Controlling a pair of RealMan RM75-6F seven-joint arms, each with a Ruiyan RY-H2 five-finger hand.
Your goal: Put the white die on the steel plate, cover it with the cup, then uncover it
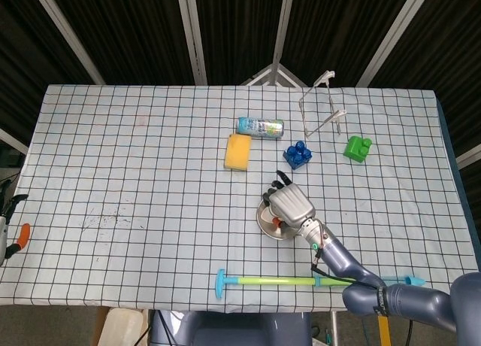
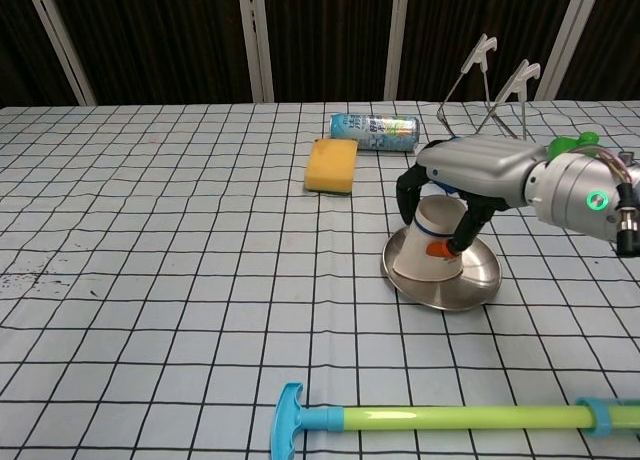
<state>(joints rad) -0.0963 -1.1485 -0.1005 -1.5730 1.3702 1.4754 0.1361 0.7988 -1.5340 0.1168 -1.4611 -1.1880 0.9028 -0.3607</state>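
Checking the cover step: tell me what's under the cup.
The cup sits upside down on the steel plate, held by the right hand. Whatever lies beneath it is hidden; no die shows.

White cup (image 2: 428,248), silver plate (image 2: 470,277), black-gridded white tablecloth (image 2: 180,260).

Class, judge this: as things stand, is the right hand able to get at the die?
Probably not directly: the right hand grips the upturned cup on the steel plate, and no die shows.

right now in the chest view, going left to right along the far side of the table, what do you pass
sponge → can → wire rack → green block
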